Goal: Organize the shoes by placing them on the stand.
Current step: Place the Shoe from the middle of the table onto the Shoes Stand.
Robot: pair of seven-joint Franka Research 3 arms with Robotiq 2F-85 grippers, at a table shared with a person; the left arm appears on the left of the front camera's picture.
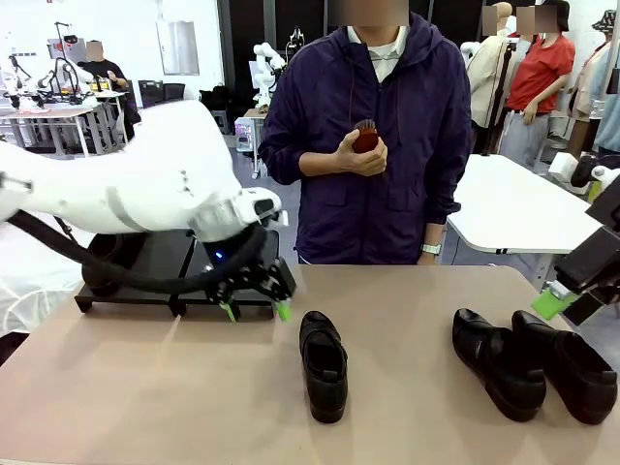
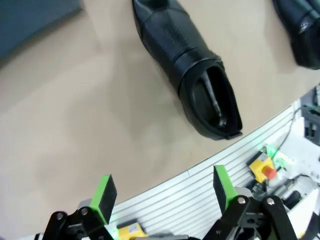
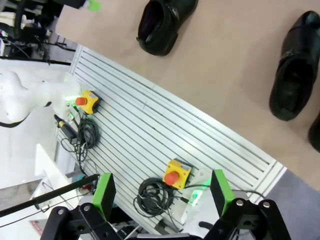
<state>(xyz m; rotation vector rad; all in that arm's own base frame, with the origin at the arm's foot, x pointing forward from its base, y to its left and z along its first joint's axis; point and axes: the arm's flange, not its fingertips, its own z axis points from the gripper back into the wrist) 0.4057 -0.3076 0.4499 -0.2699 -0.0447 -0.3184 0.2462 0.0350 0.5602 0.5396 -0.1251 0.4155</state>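
On tan tabletop: three shoes, stand at left; left hand, right hand released, empty; worktables behind.

On the table, the stand lies far left, one shoe centre, two shoes right.

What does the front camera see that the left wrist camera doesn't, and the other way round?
Front view alone: a person across the table, holding a small brush. Left wrist view alone: a yellow box with a red button below the table's near edge. Both: the middle shoe, the tan table and the open left gripper.
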